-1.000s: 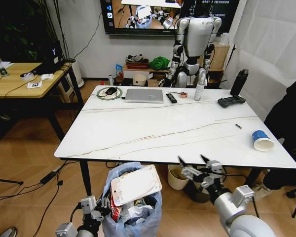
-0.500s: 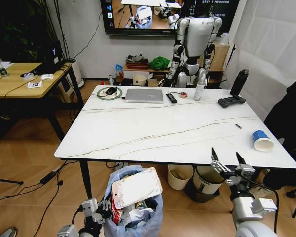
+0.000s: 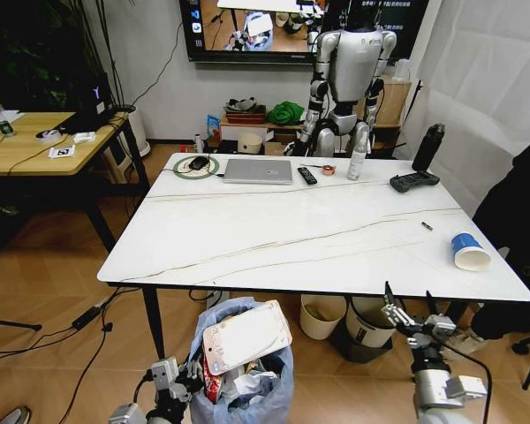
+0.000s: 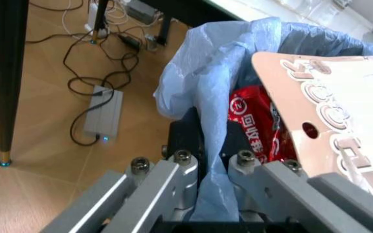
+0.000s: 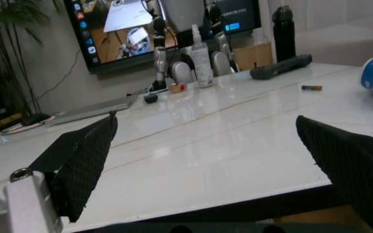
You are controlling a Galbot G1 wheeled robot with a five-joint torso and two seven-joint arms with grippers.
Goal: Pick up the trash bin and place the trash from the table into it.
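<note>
Crinkly light-blue plastic lines the small trash bin (image 3: 238, 371), which sits low in front of me below the near edge of the large white marble-veined table (image 3: 274, 234). My left claw (image 4: 203, 172) is clamped on the bag-covered rim. From the left wrist view I judge the grip bites film and rim together, so the thin, slippery bag could creep if I tilt too fast. The bin looks light but top-heavy: a pale pinkish flat plastic pack (image 3: 245, 334) lies across the mouth and a red printed wrapper (image 4: 254, 128) is stuffed beneath it. That pack half-blocks the opening, so anything dropped in may slide off it.

My right claw (image 3: 409, 311) hangs empty with its fingers spread wide, just in front of the table's near right edge. The one clear piece of trash I see on the table is the blue-and-white paper cup (image 3: 469, 251), lying on its side near the right edge. It should be light and easily crushed, and may roll; I would take it gently across the body.

Farther back stand a silver laptop (image 3: 258, 170), a black remote (image 3: 306, 175), a black game controller (image 3: 414, 181) and a dark bottle (image 3: 427, 147), well apart from the cup. A cream round bin (image 3: 322, 315) stands under the table.
</note>
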